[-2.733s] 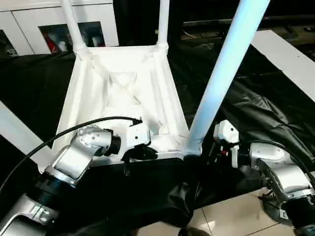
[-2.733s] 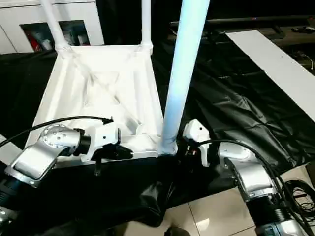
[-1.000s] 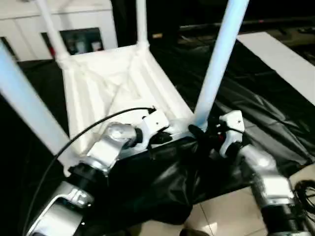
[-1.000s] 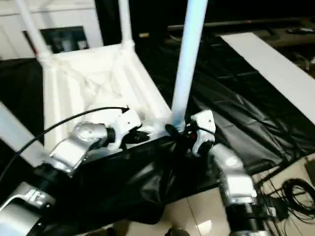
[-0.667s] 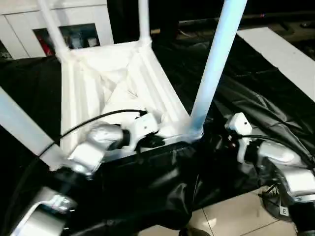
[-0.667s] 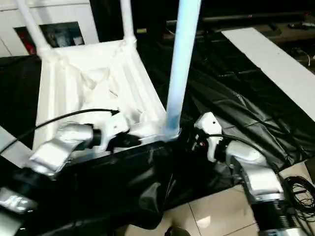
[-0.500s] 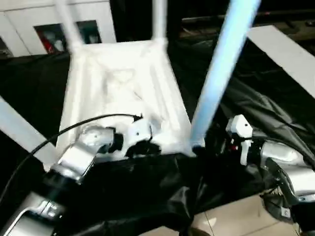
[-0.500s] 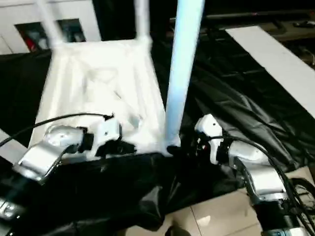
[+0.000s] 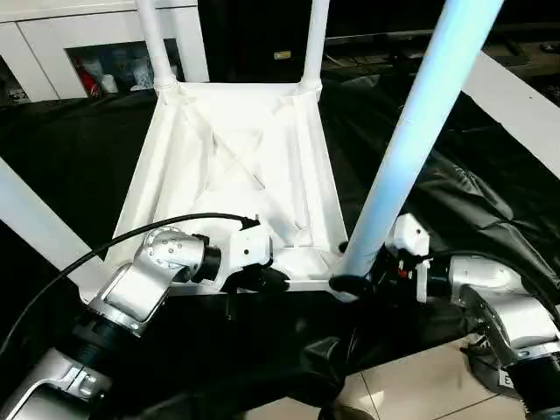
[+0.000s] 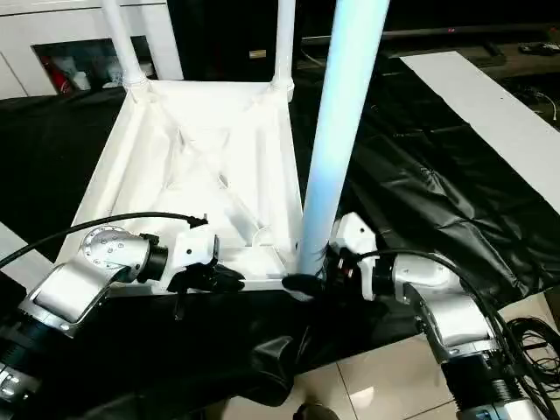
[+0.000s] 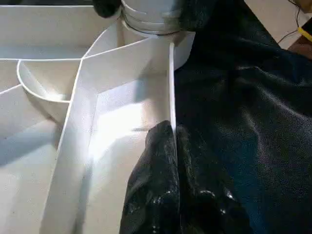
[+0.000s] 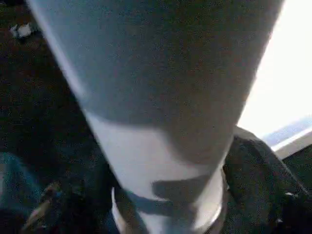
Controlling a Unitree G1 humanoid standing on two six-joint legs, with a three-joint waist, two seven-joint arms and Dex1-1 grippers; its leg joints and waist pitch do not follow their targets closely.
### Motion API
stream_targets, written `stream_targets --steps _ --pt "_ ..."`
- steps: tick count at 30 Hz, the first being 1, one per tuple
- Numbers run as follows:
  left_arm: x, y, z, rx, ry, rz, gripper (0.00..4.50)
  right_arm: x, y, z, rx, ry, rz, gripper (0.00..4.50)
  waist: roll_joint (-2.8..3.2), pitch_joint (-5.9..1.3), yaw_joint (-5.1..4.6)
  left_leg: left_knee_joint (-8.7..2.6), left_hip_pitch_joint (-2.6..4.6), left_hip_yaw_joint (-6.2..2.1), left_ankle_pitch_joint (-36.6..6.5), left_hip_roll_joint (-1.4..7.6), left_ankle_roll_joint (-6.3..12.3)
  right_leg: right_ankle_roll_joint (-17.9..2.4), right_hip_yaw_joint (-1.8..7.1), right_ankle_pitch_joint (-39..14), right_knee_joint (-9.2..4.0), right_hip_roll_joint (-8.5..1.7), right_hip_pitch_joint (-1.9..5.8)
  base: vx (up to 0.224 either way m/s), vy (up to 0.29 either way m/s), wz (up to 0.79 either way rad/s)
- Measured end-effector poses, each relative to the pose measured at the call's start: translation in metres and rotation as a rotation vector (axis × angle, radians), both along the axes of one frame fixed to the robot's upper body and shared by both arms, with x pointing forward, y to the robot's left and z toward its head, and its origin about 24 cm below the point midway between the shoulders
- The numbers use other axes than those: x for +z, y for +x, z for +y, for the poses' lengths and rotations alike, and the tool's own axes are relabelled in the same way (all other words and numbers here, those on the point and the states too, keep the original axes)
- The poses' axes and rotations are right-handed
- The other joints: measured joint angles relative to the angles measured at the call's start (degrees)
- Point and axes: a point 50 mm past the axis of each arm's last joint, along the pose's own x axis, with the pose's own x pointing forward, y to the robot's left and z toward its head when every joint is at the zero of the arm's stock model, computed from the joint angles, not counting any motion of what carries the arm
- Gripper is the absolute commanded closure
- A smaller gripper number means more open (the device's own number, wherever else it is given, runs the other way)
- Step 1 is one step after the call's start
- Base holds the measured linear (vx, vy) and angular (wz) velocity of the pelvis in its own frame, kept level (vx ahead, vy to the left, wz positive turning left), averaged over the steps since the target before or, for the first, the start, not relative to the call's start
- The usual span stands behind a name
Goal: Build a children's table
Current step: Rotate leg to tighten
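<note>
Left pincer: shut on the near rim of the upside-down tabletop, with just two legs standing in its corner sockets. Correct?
Not quite: four legs stand, not two. The left eye view shows two far legs, the near right leg and the near left leg. The left pincer does pinch the tabletop rim.

Head looks down; wrists close

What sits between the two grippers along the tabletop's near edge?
Between the left gripper and right gripper, the head views show the tabletop's near rim and the near-right leg's base.
</note>
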Motion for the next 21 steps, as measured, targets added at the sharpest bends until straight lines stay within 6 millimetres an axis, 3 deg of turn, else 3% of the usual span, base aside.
stream_targets --steps 3,16,21 --pt "0.0 0.0 0.001 0.003 0.001 0.0 4.5 0.0 0.002 0.0 0.01 -0.016 -0.008 1.84 -0.04 0.02 -0.03 0.06 0.01 0.0 0.0 0.01 0.0 0.0 0.01 0.0 0.08 0.0 -0.01 0.0 0.0 0.0" --pt "-0.002 0.002 0.002 0.046 -0.002 0.007 4.5 -0.004 0.005 0.003 -0.018 0.001 -0.016 1.91 -0.28 0.0 -0.14 0.36 0.09 0.0 0.0 0.08 0.0 0.0 0.04 0.0 0.39 0.01 0.01 0.0 0.0 0.0" --pt "-0.005 0.02 -0.013 0.213 -0.026 -0.033 4.5 -0.013 0.021 0.007 -0.345 0.063 -0.034 1.92 -0.34 -0.03 -0.32 0.41 0.44 0.04 -0.1 0.07 -0.48 -0.2 0.14 0.1 0.36 0.01 0.27 -0.02 0.002 -0.01"
